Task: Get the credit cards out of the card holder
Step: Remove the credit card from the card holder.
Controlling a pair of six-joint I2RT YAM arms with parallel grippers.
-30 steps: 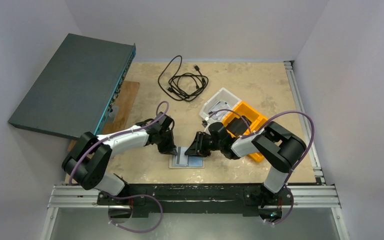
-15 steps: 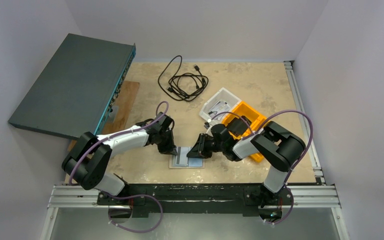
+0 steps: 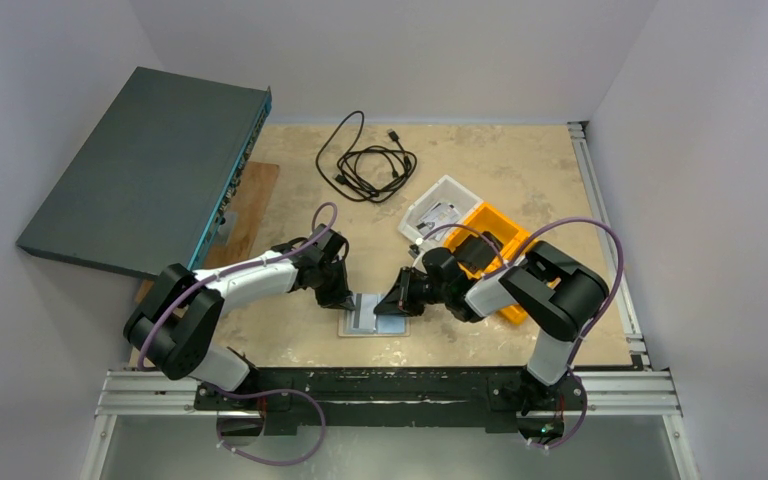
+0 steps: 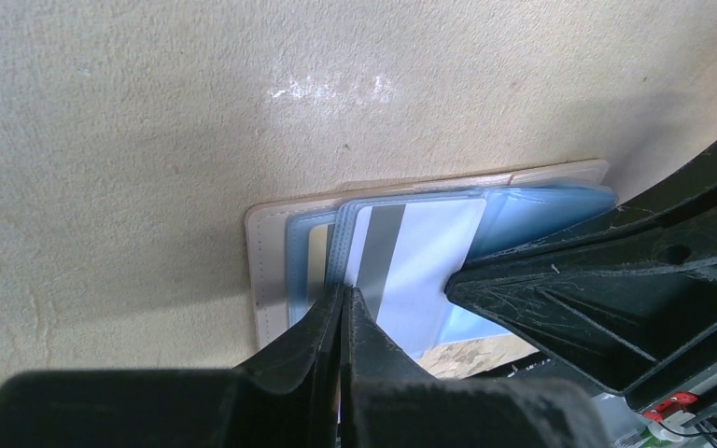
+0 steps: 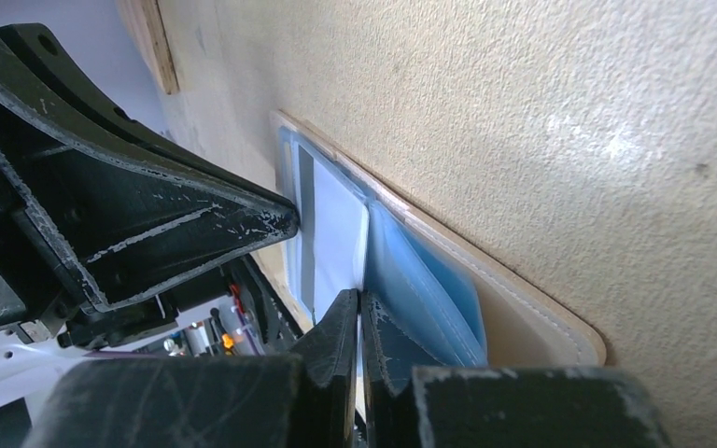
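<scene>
The card holder [image 3: 346,326] lies open and flat near the table's front edge, with a cream rim [image 4: 266,271] and blue sleeves [image 5: 429,289]. A pale credit card [image 4: 429,252] with a grey stripe sticks out of a sleeve. My left gripper [image 3: 348,300] is shut, and its tips [image 4: 345,294] press on the sleeve edge beside the stripe. My right gripper [image 3: 390,303] comes in from the right, shut on the edge of the credit card [image 5: 336,233] at its tips [image 5: 361,299]. The two grippers face each other over the holder.
An orange bin [image 3: 500,240] and a white tray [image 3: 440,205] stand just behind my right arm. A coiled black cable [image 3: 365,160] lies at the back. A large dark grey box [image 3: 150,165] leans at the left over a wooden board [image 3: 250,210].
My right gripper's jaws have closed from part open onto the card's edge. The left gripper and the holder have stayed where they were.
</scene>
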